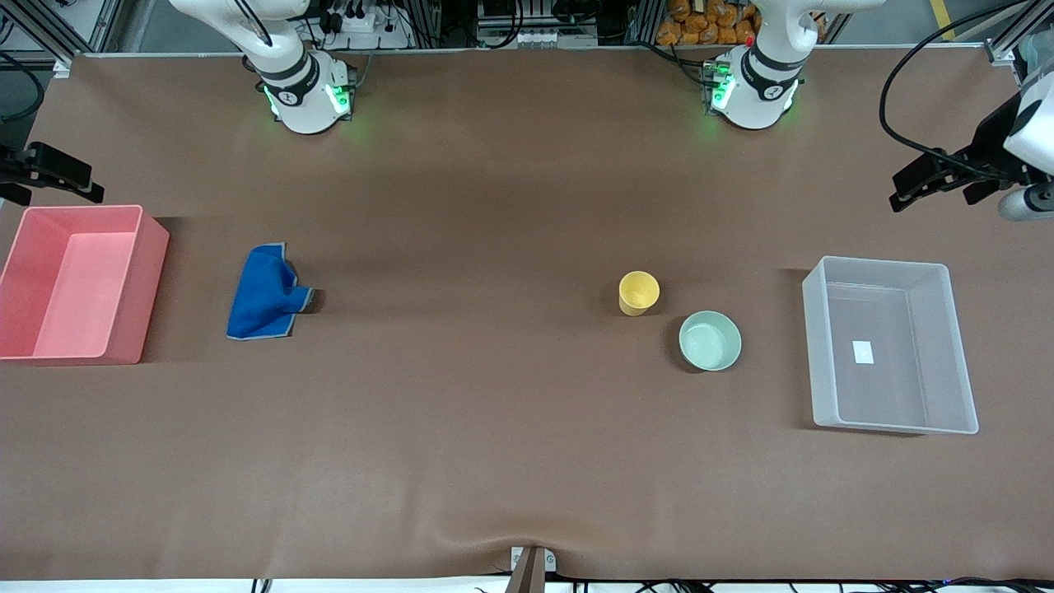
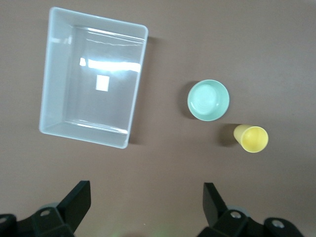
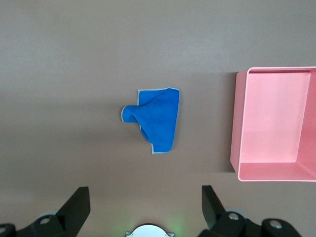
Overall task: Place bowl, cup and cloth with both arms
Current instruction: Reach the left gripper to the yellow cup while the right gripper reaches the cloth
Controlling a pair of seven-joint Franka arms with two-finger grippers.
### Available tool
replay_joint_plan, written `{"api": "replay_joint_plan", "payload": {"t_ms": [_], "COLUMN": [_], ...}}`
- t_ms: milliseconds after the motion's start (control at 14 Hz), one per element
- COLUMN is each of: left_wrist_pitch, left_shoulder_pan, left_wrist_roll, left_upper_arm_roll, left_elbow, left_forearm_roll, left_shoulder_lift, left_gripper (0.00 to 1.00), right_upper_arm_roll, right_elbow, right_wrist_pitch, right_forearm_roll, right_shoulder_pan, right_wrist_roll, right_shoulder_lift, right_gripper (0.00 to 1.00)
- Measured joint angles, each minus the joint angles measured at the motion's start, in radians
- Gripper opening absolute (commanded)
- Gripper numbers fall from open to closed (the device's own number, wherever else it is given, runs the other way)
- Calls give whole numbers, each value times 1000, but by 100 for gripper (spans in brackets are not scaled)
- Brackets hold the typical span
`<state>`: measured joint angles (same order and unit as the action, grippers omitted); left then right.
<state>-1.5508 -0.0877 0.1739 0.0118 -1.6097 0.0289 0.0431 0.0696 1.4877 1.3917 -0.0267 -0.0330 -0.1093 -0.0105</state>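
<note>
Left end effector (image 2: 143,207) held wide over counter (image 1: 494,412); right end effector (image 3: 143,207) likewise. Cup (image 1: 638,292) seen beside bowl (image 1: 710,340), near clear bin (image 1: 889,346). Cloth (image 1: 265,292) laid near pink bin (image 1: 74,284).

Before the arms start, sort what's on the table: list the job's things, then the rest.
For the job: bowl, cup, cloth, plus the open left gripper and open right gripper.
The rest: pink bin, clear bin, neither holding any of the three.
</note>
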Motion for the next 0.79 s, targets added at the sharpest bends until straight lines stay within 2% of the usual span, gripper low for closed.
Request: {"api": "replay_joint_plan", "payload": {"t_ms": [143, 429, 571, 786], "left_wrist_pitch": [-43, -223, -414, -610], "left_shoulder_pan": [-2, -10, -17, -19], "left_wrist_roll": [9, 184, 268, 289], "left_upper_arm_roll": [-44, -214, -277, -325], "left_elbow": [-11, -52, -130, -271], "left_forearm_roll": [17, 20, 20, 20], "left_shoulder_lift": [-31, -148, -207, -246], "left_gripper": [100, 100, 100, 100], "right_upper_arm_roll": [3, 2, 2, 3], "right_elbow": [0, 0, -1, -1], "right_wrist_pitch": [11, 47, 88, 180], "right_forearm_roll": [0, 5, 7, 7], "right_shoulder_pan": [-1, 1, 0, 0], "right_wrist_roll": [0, 0, 0, -1], "right_shoulder_lift": [-1, -8, -12, -37], "right_gripper": [100, 100, 100, 100]}}
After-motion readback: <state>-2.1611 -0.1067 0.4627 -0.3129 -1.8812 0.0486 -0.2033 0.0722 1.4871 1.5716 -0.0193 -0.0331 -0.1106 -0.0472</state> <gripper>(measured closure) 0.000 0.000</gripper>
